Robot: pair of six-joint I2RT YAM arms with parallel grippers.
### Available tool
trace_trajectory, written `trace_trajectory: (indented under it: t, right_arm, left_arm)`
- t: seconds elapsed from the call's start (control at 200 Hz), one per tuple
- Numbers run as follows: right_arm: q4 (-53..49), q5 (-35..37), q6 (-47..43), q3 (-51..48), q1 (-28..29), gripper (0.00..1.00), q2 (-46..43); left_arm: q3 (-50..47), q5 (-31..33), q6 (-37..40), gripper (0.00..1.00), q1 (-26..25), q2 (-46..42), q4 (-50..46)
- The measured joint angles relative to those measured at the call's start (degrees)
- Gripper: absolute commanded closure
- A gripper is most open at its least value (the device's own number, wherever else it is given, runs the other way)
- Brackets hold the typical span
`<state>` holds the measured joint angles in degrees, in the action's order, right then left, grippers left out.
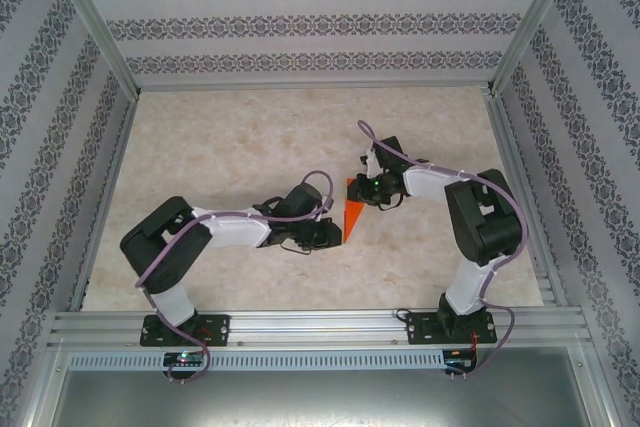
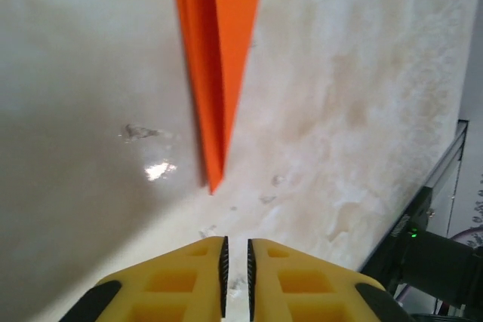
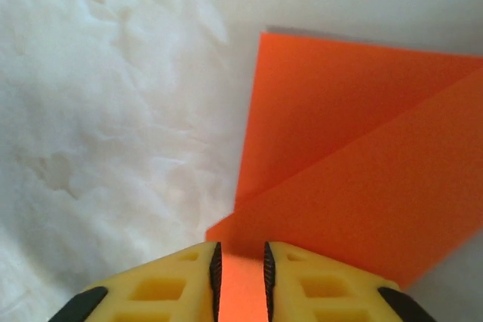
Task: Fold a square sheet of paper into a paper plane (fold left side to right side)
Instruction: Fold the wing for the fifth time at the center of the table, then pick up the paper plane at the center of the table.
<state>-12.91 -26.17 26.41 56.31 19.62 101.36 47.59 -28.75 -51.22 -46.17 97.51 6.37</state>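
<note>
Tabletop, marbled beige, carried one square sheet of paper, orange, folded to a pointed wedge, flat near centre. At its 1 o'clock the right gripper straddled the wide edge, jaws slightly apart, not clamping. At its 7 o'clock the left gripper sat just short of the tip, jaws barely parted, empty.

You had your left gripper bottom centre, jaws barely parted, folded orange paper tapered from top centre, tip clear of it.
</note>
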Motion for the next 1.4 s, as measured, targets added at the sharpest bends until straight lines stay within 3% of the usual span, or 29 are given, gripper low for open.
trace_trajectory:
  t: [0.175,0.365,0.515,0.679,0.939,1.179,1.399]
  right_arm:
    - [-1.6,5.27,0.22,-0.63,0.04,0.52,-13.46]
    - [-6.86,18.45,2.62,-3.89,4.81,0.4,-25.51]
    - [-8.7,24.92,7.26,-8.72,10.03,0.39,-26.12]
    - [-9.86,28.15,10.62,-8.44,13.94,0.4,-19.85]
    - [-8.52,28.85,13.29,-5.38,15.43,0.55,-9.73]
    - [-7.76,28.85,14.03,-3.52,16.02,1.0,-6.71]
    - [-8.79,28.61,11.52,-3.17,18.14,1.0,-13.29]
  left_arm:
    - [0.0,6.95,2.89,0.63,0.24,-6.54,-3.45]
    - [0.0,20.76,5.81,0.44,1.4,-13.53,-10.12]
    - [0.26,30.27,7.69,0.39,1.68,-17.25,-13.53]
    - [0.72,35.04,9.62,0.36,1.68,-17.9,-15.61]
    - [0.57,36.48,10.56,0.35,1.68,-18.86,-16.74]
    - [-0.28,36.96,10.75,0.34,1.68,-21.14,-17.75]
    - [-0.44,40.0,11.63,0.33,1.68,-23.08,-20.13]
